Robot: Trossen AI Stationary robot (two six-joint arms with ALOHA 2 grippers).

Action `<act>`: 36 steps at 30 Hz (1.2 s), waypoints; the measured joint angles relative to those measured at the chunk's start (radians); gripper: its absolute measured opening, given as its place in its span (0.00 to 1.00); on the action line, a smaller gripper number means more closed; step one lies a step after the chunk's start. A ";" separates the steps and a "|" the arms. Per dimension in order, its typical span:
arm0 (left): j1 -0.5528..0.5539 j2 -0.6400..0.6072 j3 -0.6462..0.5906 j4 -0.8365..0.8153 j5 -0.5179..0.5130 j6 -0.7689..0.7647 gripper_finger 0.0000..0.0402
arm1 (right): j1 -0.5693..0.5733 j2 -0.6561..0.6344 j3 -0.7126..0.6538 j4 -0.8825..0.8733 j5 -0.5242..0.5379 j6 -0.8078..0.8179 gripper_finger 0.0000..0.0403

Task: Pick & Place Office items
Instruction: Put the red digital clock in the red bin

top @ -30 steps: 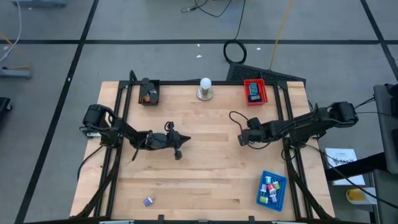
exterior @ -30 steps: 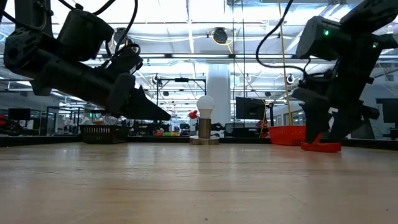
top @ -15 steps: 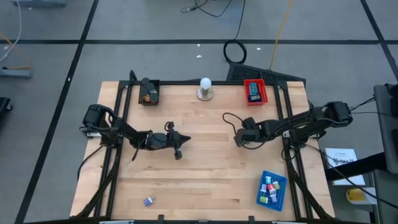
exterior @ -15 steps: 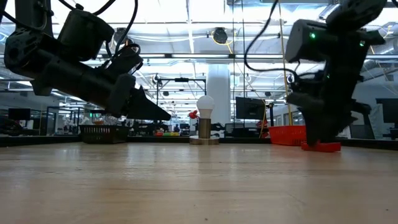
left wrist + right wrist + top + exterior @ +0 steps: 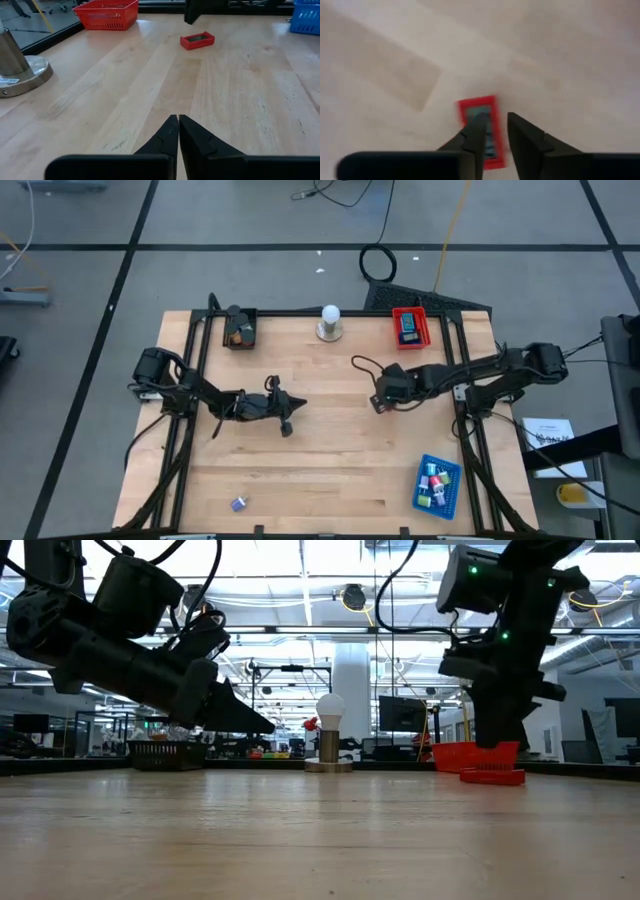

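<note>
A small flat red office item with a dark top lies flat on the bare wood right of the table's middle, also in the left wrist view and the low view. My right gripper hangs just above it, pointing steeply down, with a narrow gap between its fingers and nothing in that gap; in the high view it covers the item. My left gripper waits shut, left of the table's middle, held low and pointing toward the right. A small purple-and-white item rests near the front left.
A red tray holding a blue piece stands at the back right, a black tray at the back left, and a white ball on a round grey base between them. A blue tray with several items sits at the front right.
My right gripper has risen and moved toward the table's left, and its fingers have drawn closer together. The red item stays on the table and now lies flat a little farther left than before.
</note>
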 joint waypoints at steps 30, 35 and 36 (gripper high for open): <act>0.003 0.000 0.000 0.001 0.000 0.000 0.03 | 0.042 0.183 0.028 0.040 -0.053 -0.048 0.36; 0.003 0.000 0.000 0.000 0.000 0.000 0.02 | 0.018 0.140 0.028 0.035 -0.053 -0.043 0.36; 0.003 0.000 0.000 0.000 0.000 0.000 0.03 | 0.009 0.125 0.027 0.031 -0.054 -0.041 0.36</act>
